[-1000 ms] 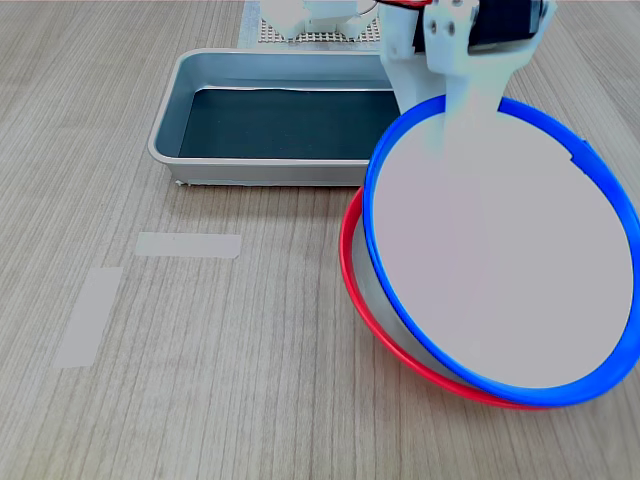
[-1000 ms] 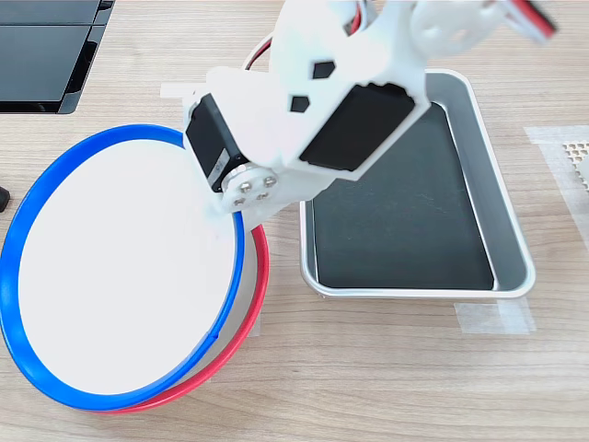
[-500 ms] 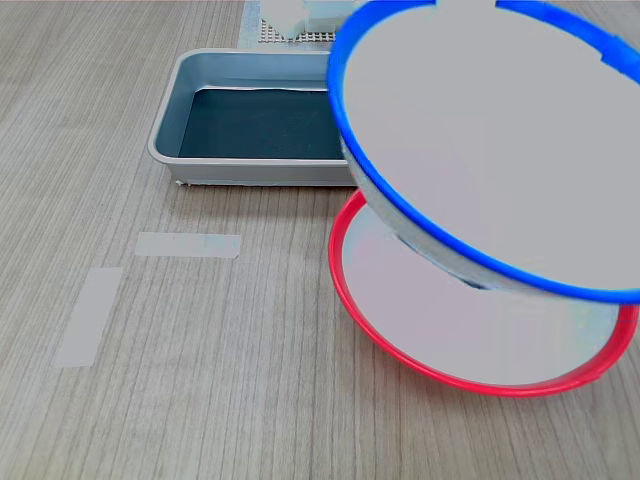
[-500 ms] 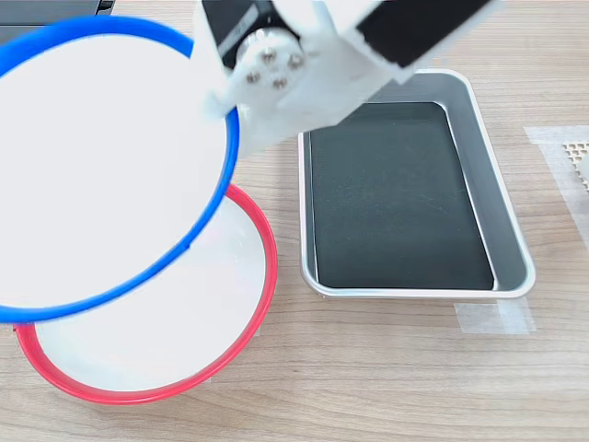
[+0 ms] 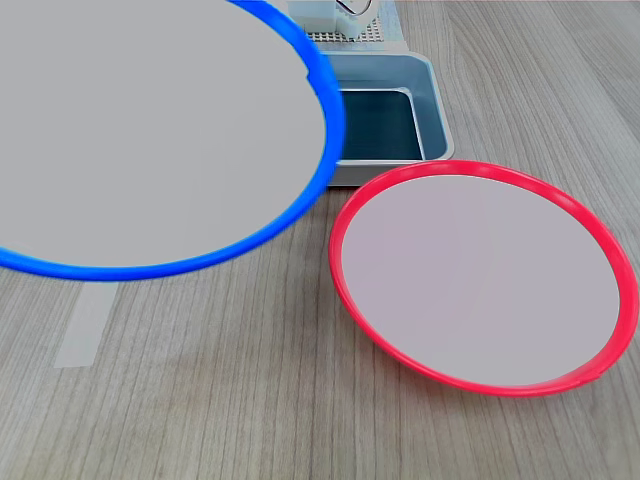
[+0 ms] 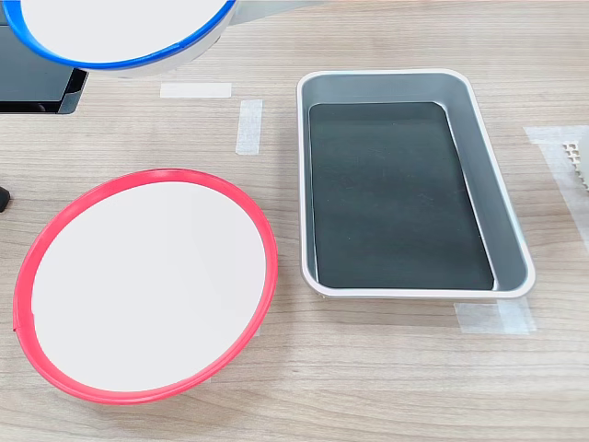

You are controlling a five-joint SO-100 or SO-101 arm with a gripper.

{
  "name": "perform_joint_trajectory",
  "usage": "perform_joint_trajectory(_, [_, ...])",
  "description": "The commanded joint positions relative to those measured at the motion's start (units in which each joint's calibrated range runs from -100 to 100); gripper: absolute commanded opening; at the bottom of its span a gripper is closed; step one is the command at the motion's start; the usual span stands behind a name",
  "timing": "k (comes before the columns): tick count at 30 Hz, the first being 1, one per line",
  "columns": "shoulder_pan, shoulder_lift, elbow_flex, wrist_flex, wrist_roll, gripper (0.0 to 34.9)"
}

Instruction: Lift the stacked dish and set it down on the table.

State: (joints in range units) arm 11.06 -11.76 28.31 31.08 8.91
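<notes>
The large round shallow plate with a bright blue rim (image 5: 150, 130) hung in the air above the light wood-grain table (image 5: 250, 400), filling the first exterior view's upper left and cut by the top edge in the second exterior view (image 6: 120, 32). The tool was out of sight, so its state cannot be told. The red-rimmed round plate (image 6: 147, 285) lay flat beside the grey rectangular metal tray (image 6: 502, 184). Pale tape strips (image 6: 248, 126) lay near the tray.
</notes>
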Motion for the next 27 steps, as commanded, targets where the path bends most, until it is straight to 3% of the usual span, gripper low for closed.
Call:
perform_joint_trajectory(1, [4.8,1.3,0.0,-2.2,2.0,0.0])
perform_joint_trajectory(5, [6.6,5.2,0.5,-4.6,3.3,0.0])
perform_joint_trajectory(12, [5.0,13.1,-0.6,-7.6,3.3,0.0])
perform_joint_trajectory(27, [1.5,17.5,-0.5,-6.2,2.7,0.0])
